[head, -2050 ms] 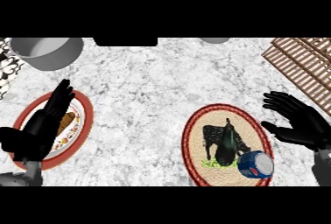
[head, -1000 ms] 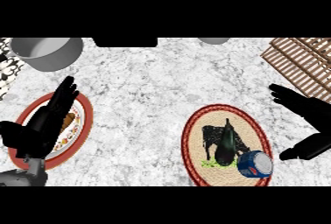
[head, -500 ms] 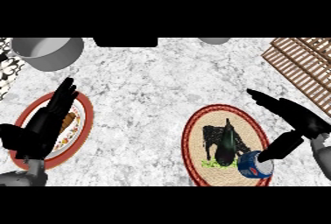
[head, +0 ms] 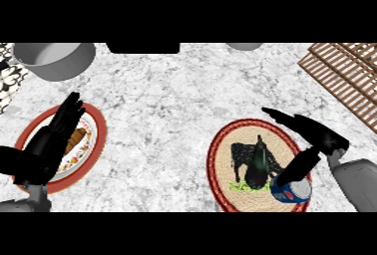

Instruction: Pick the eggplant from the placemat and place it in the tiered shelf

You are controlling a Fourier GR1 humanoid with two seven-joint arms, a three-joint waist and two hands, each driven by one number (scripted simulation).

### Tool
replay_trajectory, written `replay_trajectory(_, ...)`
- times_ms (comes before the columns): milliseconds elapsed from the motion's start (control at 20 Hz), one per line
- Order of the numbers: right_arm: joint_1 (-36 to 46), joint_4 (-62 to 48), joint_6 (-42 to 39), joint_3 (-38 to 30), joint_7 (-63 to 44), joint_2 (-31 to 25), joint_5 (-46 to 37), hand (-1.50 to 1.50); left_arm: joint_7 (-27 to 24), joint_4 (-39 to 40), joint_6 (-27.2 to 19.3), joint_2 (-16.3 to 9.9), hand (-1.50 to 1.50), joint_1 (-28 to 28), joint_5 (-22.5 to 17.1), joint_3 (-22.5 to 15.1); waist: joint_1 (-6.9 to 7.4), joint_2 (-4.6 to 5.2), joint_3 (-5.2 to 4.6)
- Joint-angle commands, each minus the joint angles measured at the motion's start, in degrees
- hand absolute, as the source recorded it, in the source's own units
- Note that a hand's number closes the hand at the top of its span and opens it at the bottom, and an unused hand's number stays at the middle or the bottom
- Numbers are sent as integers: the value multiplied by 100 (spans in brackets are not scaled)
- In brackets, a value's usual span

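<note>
Here the marbled grey worktop (head: 177, 99) fills the view. At its top right corner lies the brown slatted shelf (head: 346, 74), well apart from everything else. At the top left stands a grey pot (head: 53, 60), with a black-and-white patterned thing at the far left edge that is too cut off to identify.

Right of centre lies the round woven placemat (head: 225, 149) with its red rim. On it rests the eggplant (head: 257, 164), dark and long, stem end pointing up the view, its lower end by a bit of green. Just beside it, at the mat's lower right, sits a blue and white can (head: 291, 191).

At the left sits a red-rimmed plate (head: 95, 130) with food on it, partly covered by the left robot hand (head: 46, 149), which rests there spread, fingers straight and pointing up the view.

The right robot hand (head: 313, 137) hangs over the mat's right side, spread, its fingers reaching up and left and its thumb pointing down towards the can. It is near the eggplant but holds nothing.
</note>
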State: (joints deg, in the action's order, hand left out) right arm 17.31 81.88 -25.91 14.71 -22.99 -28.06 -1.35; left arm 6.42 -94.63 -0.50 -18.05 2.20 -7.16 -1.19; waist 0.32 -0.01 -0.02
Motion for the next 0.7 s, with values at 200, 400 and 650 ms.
replay_trajectory(200, -100, -51, -591, 188, -407, 280, -403, -150, 742, -481, 21, 34, 0, 247, 85, 124, -18, -2, 3)
replay_trajectory(400, 64, -145, -618, 247, -737, 599, -773, -150, 283, 54, 198, 175, 0, 249, 191, 203, -26, 4, 1)
replay_trajectory(650, 331, -470, -828, 152, -667, 394, -1314, -150, 256, -501, 266, 245, 0, -233, 265, 171, 4, 0, 2)
